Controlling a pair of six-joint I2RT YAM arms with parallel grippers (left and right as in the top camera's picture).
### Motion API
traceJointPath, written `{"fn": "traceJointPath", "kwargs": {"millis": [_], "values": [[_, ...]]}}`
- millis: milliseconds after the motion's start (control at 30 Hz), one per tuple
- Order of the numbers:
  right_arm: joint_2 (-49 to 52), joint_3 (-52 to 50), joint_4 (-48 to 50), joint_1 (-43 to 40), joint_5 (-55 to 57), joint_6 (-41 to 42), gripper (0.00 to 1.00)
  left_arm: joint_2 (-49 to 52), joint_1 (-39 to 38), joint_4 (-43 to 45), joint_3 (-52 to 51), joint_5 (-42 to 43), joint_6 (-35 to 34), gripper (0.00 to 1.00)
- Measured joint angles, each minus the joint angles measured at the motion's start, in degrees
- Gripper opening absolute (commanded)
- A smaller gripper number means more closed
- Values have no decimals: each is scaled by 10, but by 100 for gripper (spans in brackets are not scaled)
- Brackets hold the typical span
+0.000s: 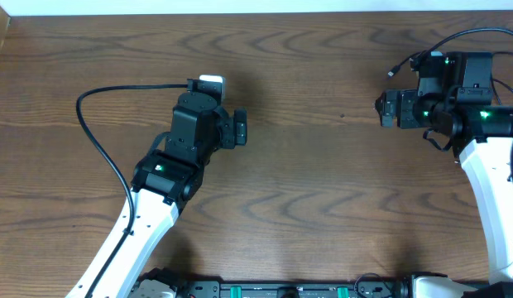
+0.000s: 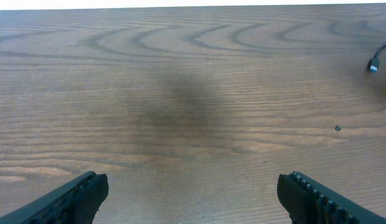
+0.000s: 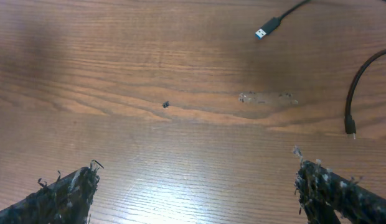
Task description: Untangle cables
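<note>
Cables (image 1: 391,72) lie near the far right corner of the tabletop (image 1: 306,190), close to the right pincer (image 1: 387,108). Seen from the right wrist, one black cable with a blue plug (image 3: 266,30) lies flat on the wood, up ahead of the pincer and over to its right side. A second black cable (image 3: 350,102) bends in a curve by the right edge of that view. Its small plug end points down toward the right finger (image 3: 333,193), near it but not touching. The right pincer is wide open and holds nothing. The left pincer (image 1: 240,128) is nearer the middle of the tabletop, well apart from the cables. It is wide open too, with only bare wood between its fingers (image 2: 75,199). From its wrist, one small plug (image 2: 372,64) shows far off to the right.
</note>
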Motion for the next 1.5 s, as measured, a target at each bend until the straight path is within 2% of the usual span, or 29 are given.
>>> {"fn": "traceJointPath", "kwargs": {"millis": [300,667,1000,1167,1267,1500], "values": [[0,0,0,0,0,0,99,-38,0,-4,-14,0,0,92],[0,0,0,0,0,0,99,-154,0,10,-124,0,0,92],[0,0,0,0,1,0,99,-357,1,224,-298,2,15,92],[0,0,0,0,0,0,99,-435,28,317,-393,20,24,92],[0,0,0,0,0,0,99,-481,54,350,-438,31,26,92],[0,0,0,0,0,0,99,-588,114,361,-499,58,28,92]]}}
